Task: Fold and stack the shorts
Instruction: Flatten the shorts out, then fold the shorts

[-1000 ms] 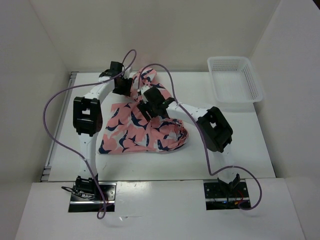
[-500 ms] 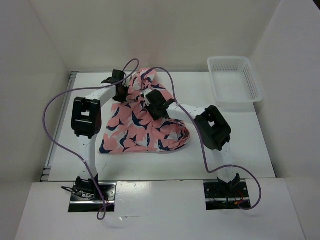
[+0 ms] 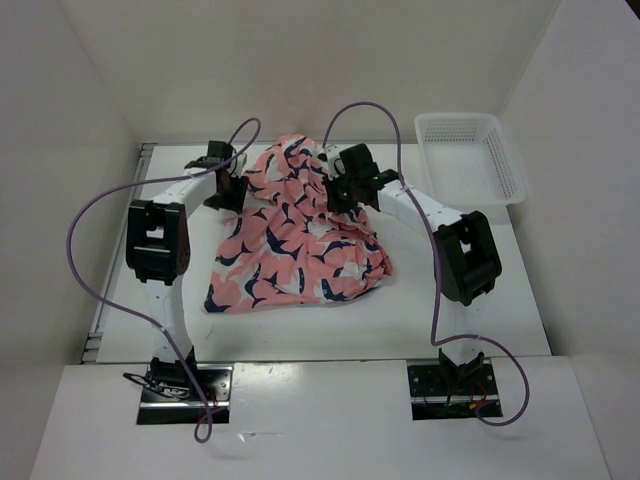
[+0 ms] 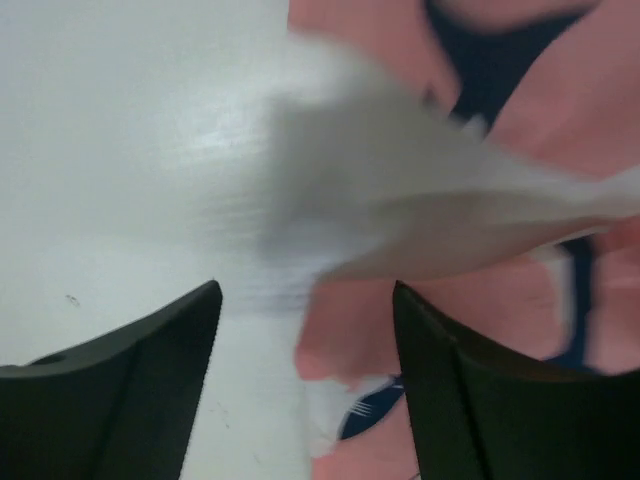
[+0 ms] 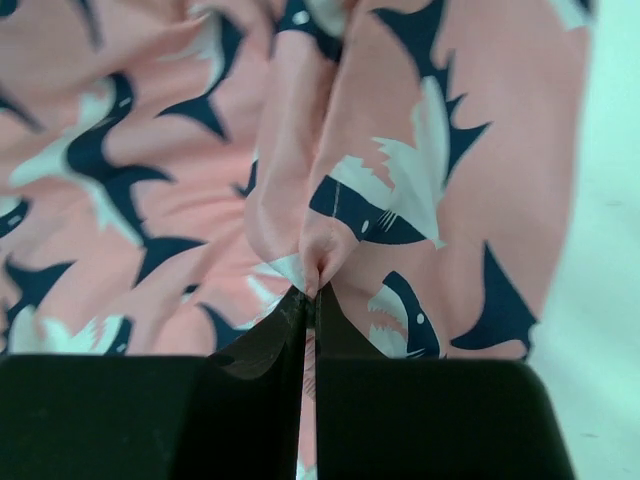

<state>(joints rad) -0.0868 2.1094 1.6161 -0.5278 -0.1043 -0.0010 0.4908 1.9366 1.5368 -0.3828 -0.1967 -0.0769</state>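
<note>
Spreading the shorts flat before the first fold

Table: white and walled in. The shorts lay rumpled on its middle and far part, not yet folded, with the far end bunched and the near hem loosely fanned. The basket sat at the far right, well apart from the cloth.

Right gripper: pinched tight on a small ridge of fabric at the far right edge of the shorts.

Left gripper: jaws stood apart at the far left edge, holding nothing. A pale, blurred stretch of the shorts hung just past the fingertips.

Judgement: you'd do well to get a second firm hold on the left edge at the same height as the right pinch, then draw both outward evenly so the cloth lies flat. A one-sided pull would likely twist it.

Hard to make out: waistband and leg openings couldn't be told apart. Whether the right pinch held one layer or several was hidden. The left wrist view was too blurred to show how near the cloth was to the jaws.
</note>
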